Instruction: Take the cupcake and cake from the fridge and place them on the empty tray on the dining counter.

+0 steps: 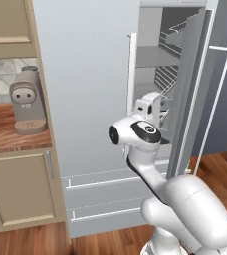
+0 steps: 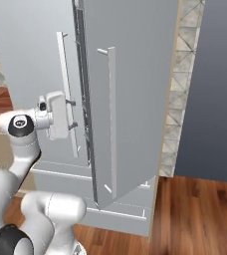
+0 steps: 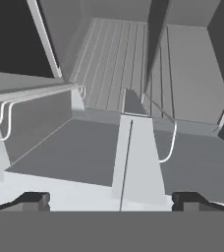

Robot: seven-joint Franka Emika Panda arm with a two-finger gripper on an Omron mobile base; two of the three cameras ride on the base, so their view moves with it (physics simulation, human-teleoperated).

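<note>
Two dark finger tips of my gripper (image 3: 111, 201) stand wide apart with nothing between them, aimed into the gap of the tall pale grey double-door fridge (image 1: 93, 99).

From the left: a grey-beige coffee machine (image 1: 28, 101) sits on the small reddish wooden worktop (image 1: 11, 137), near its right edge, just beside the fridge's closed left door. That door is shut flat, its long white bar handle (image 1: 131, 69) along its right edge. The right door (image 2: 130, 99) is swung partly out toward me, its own white handle (image 2: 110, 122) facing the room. My white hand (image 1: 149, 105) sits at the slot between the two doors, I judge so it can reach the shelves.

Inside I see grey ribbed walls, white wire rails and bare grey shelf floor (image 3: 74, 147). I cannot spot the cupcake or the cake from here; they may lie on a shelf hidden from me.

Room is tight: the open door's edge stands close on my right, the closed door's handle on my left. Widening the opening looks wise before reaching deeper.
</note>
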